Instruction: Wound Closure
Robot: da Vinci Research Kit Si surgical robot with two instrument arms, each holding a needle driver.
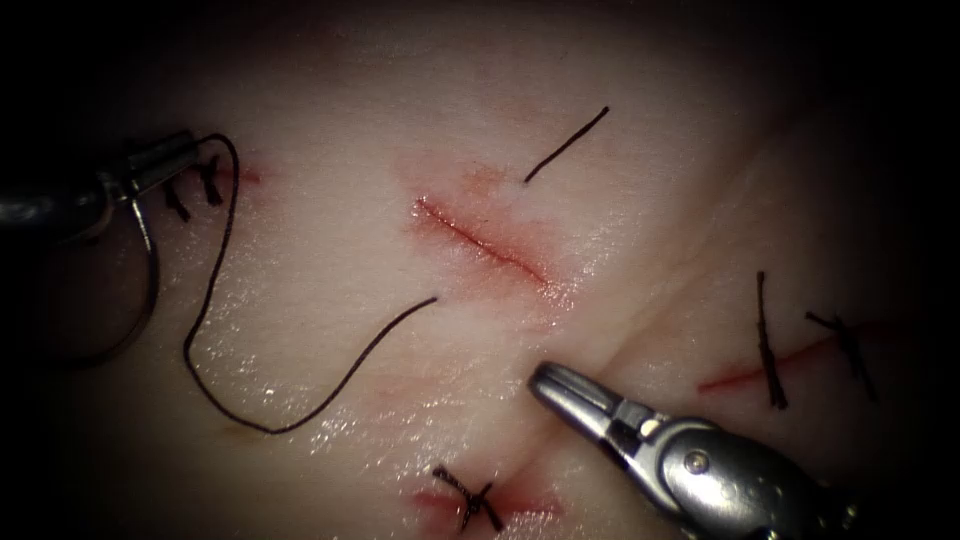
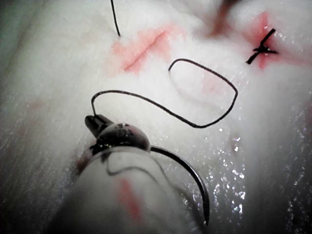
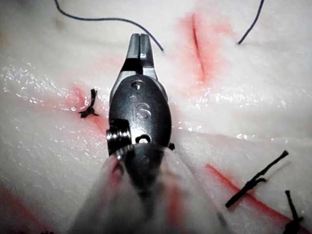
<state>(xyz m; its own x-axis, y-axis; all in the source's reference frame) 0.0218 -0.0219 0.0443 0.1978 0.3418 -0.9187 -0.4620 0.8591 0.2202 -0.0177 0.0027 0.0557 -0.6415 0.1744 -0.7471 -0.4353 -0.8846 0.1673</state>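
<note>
1. Far left of the endoscope view: the left tool pinches the curved needle near its thread end. The needle hangs free in an arc below the jaws, out of the tissue, well left of the open cut.
2. We judge the needle stiff, thin and slick, apt to swivel in the jaws; the best hold is on the body, back from the point.
3. The thread runs from the left tool in a slack loop across the wet tissue, its end lying just left of the cut. It looks light and limp.
4. A cut end of thread lies right of the cut.
5. The right tool hovers below the cut, jaws pressed together, holding nothing.
6. Tied stitches sit on a cut at far right.
</note>
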